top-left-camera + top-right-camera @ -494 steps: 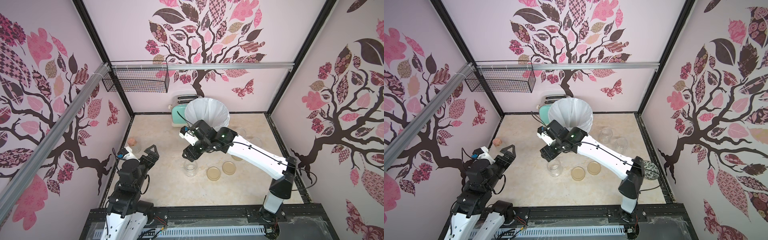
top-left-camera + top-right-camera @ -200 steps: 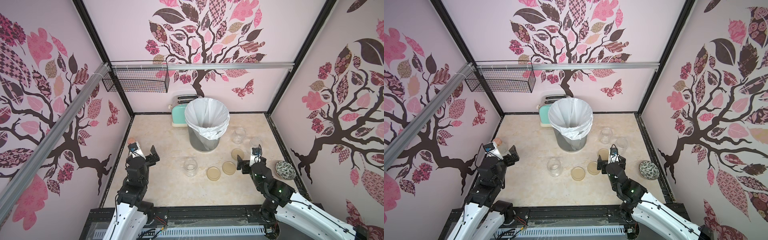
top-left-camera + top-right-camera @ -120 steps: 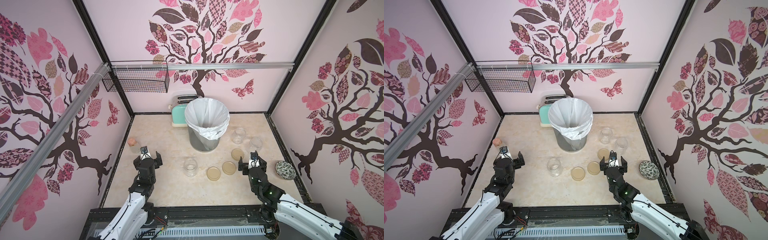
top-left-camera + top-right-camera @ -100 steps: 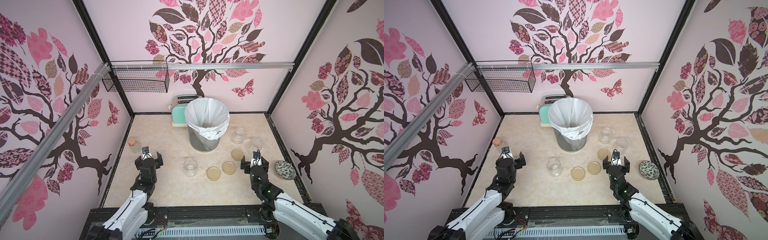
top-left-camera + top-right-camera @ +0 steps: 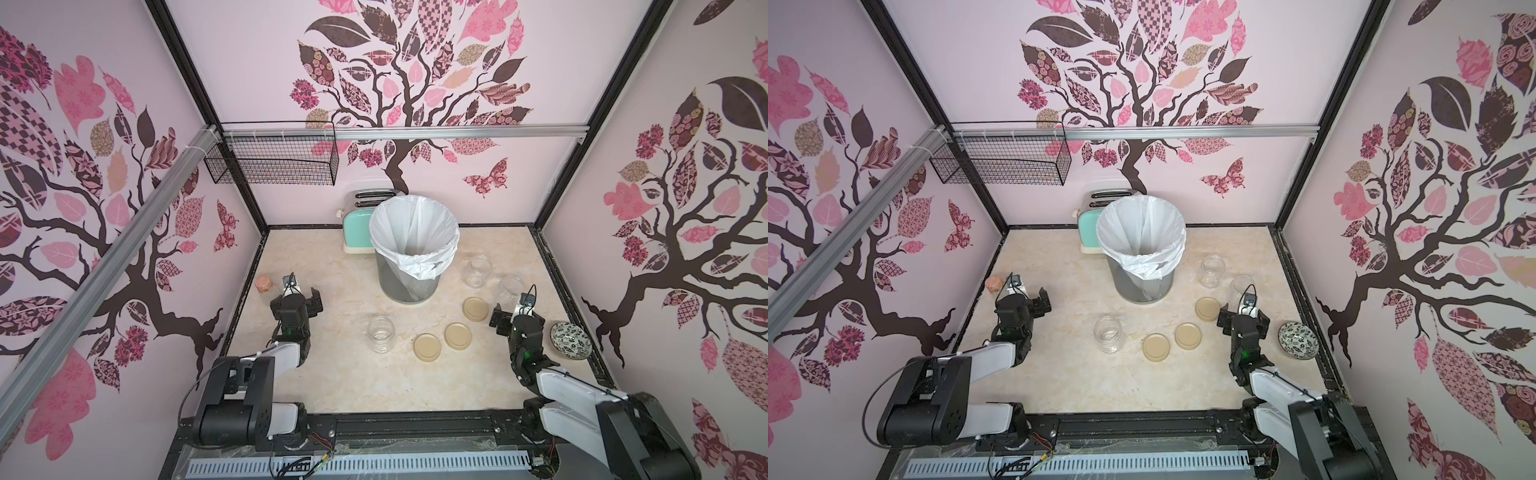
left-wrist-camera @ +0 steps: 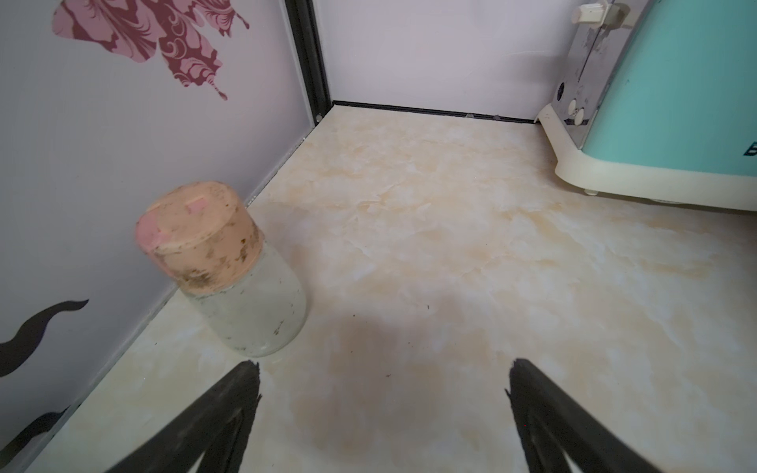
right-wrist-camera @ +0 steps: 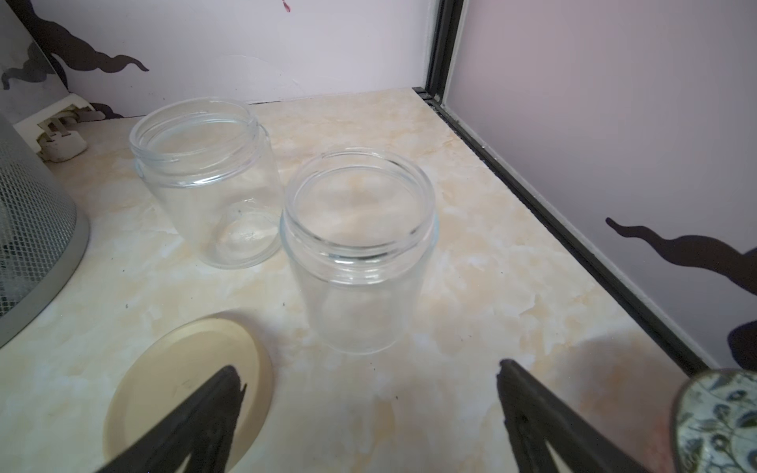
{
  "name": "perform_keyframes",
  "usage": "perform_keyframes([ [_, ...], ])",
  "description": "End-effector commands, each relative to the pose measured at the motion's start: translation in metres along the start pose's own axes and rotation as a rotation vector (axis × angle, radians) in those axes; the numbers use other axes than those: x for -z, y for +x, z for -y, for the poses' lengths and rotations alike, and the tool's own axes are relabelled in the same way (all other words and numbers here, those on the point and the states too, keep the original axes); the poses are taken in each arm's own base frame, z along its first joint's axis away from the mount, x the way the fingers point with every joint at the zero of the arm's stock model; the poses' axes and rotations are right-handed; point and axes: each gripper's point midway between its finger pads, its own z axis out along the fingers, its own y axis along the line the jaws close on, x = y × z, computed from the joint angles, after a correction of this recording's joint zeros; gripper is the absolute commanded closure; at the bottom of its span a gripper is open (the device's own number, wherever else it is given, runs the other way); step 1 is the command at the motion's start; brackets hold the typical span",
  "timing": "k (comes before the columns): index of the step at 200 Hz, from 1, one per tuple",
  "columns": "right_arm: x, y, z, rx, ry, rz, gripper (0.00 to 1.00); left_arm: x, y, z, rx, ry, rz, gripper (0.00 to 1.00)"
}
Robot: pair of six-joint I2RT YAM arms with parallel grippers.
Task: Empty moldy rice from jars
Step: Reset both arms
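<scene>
EMPTIED: Three clear glass jars stand upright and uncapped on the desk point(image 5: 374, 386). One jar point(image 5: 381, 334) is alone near the middle. A second jar point(image 5: 478, 271) and a third jar point(image 5: 512, 289) sit close together toward the right edge, between the bin point(image 5: 395, 286) and the side wall.

Their three beige lids point(image 5: 457, 336) lie flat on the desk between the lone jar and the pair. No moldy rice shows in any of the jars, and the right wrist view of the pair shows bare glass down to the bottoms. The white-lined bin stands near the back edge, just in front of a mint toaster point(image 5: 357, 232). The rice is presumably in there, but I can make out no grains in the liner.

The left jaws are released, spread wide on nothing, and point toward a small cork-topped bottle point(image 6: 229, 266) by the left edge. The right jaws are likewise spread and empty, with the third jar just ahead of them and a patterned dish point(image 5: 570, 340) beside them at the right edge.

By the look of it, the emptying is done. At most the lids remain to go back on.
</scene>
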Motion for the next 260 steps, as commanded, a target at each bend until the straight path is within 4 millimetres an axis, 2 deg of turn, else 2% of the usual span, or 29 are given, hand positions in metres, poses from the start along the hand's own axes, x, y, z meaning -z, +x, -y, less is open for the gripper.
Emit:
perform_keyframes([
  [1, -0.016, -0.041, -0.016, 0.005, -0.050, 0.128, 0.01, -0.008, -0.018, 0.011, 0.007, 0.060, 0.079, 0.02],
  [17, -0.026, -0.048, -0.024, 0.012, -0.082, 0.154, 0.01, -0.014, 0.001, 0.018, -0.004, 0.105, 0.084, 0.02],
  [29, -0.033, -0.050, -0.029, 0.019, -0.116, 0.163, 0.01, -0.018, 0.001, 0.025, -0.016, 0.145, 0.080, 0.02],
  [46, -0.042, -0.029, -0.028, -0.015, -0.162, 0.159, 0.01, -0.018, 0.002, 0.024, -0.010, 0.147, 0.068, 0.02],
  [54, -0.043, -0.042, -0.026, -0.032, -0.147, 0.235, 0.01, -0.019, 0.002, 0.024, -0.008, 0.150, 0.077, 0.02],
  [71, -0.056, -0.028, -0.036, -0.001, -0.200, 0.088, 0.01, -0.019, 0.003, 0.025, -0.011, 0.154, 0.046, 0.02],
  [86, -0.057, -0.034, -0.035, -0.025, -0.214, 0.127, 0.01, -0.022, 0.002, 0.022, 0.003, 0.150, 0.054, 0.02],
  [102, -0.060, -0.029, -0.035, -0.020, -0.219, 0.077, 0.01, -0.022, 0.004, 0.023, -0.001, 0.157, 0.038, 0.02],
  [260, -0.059, -0.030, -0.035, -0.020, -0.217, 0.089, 0.01, -0.021, 0.002, 0.022, 0.001, 0.156, 0.046, 0.02],
])
